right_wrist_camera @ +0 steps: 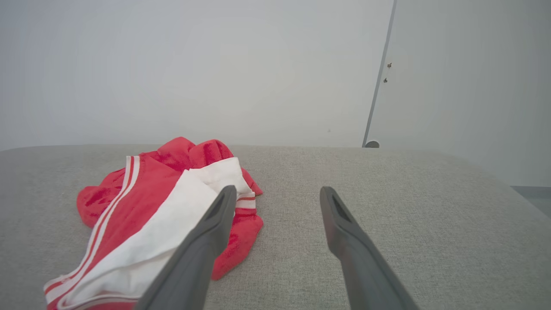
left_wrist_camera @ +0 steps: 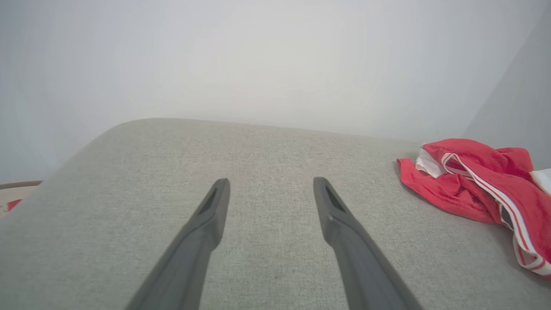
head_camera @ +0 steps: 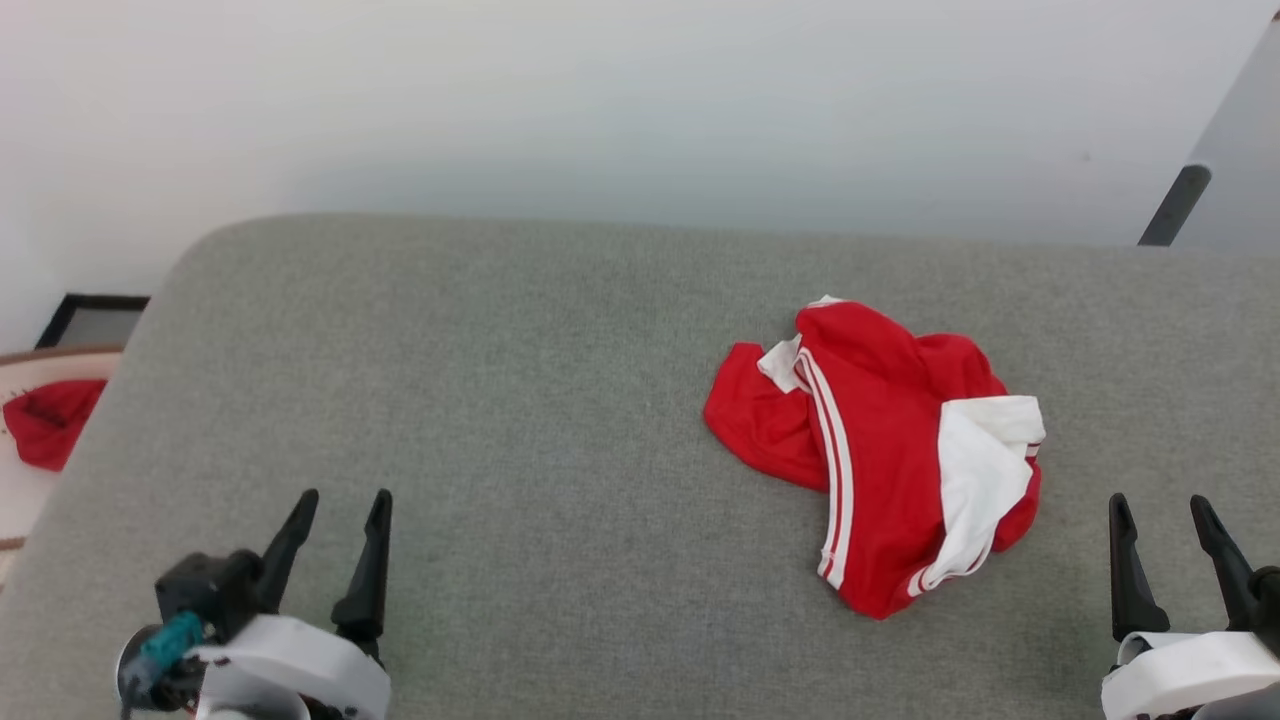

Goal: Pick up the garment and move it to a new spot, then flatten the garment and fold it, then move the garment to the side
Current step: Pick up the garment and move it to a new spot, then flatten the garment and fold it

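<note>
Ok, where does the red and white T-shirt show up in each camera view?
Head view: the garment lies crumpled right of centre.
Left wrist view: the garment sits at the right edge, about mid-height.
Right wrist view: the garment is at lower left.
Shared landmark: the grey cushion under it, its far edge meeting the pale wall.

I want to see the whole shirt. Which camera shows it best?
The head view: the whole garment lies uncovered on the grey cushion. The left wrist view crops it; in the right wrist view a finger hides part.
</note>
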Available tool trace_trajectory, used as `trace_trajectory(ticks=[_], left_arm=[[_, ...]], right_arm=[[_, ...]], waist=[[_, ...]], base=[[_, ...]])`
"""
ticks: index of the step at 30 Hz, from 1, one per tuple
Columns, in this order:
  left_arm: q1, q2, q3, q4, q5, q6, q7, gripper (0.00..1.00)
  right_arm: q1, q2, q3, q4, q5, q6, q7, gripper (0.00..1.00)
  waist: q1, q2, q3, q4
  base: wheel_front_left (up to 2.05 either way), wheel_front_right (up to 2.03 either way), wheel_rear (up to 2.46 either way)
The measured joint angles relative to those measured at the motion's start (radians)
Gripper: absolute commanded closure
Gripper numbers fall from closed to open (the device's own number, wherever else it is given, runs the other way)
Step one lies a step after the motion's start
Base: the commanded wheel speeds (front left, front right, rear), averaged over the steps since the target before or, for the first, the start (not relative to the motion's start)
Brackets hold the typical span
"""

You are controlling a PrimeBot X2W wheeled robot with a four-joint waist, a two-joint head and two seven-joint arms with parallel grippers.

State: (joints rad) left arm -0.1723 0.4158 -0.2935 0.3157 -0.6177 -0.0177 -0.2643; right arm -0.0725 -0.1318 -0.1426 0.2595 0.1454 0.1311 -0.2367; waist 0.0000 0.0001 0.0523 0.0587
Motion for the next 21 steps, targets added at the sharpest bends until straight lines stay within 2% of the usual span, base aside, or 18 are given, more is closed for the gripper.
trace_trajectory(ticks=[4, 5, 13, 21], left_arm=[[0.056, -0.033, 0.071, -0.069, 0.126, 0.0, 0.0, 0.0], [0.07, -0.044, 0.092, -0.106, 0.197, -0.001, 0.0, 0.0], [0.128, -0.109, 0.148, -0.116, 0.313, -0.021, 0.0, 0.0], [0.135, -0.159, 0.205, -0.107, 0.36, -0.061, 0.0, 0.0]], right_arm=[[0.004, -0.002, 0.005, -0.017, 0.003, 0.0, 0.012, 0.0], [0.006, -0.003, 0.008, -0.027, 0.004, 0.0, 0.019, 0.0], [0.024, 0.001, 0.02, -0.043, 0.008, 0.0, 0.028, 0.0], [0.025, 0.002, 0.021, -0.046, 0.013, 0.0, 0.03, 0.0]], waist=[[0.0, 0.0, -0.031, -0.007], [0.0, 0.0, -0.042, -0.01], [0.0, 0.0, -0.053, -0.02], [0.0, 0.0, -0.042, -0.021]], base=[[0.0, 0.0, 0.0], [0.0, 0.0, 0.0], [0.0, 0.0, 0.0], [0.0, 0.0, 0.0]])
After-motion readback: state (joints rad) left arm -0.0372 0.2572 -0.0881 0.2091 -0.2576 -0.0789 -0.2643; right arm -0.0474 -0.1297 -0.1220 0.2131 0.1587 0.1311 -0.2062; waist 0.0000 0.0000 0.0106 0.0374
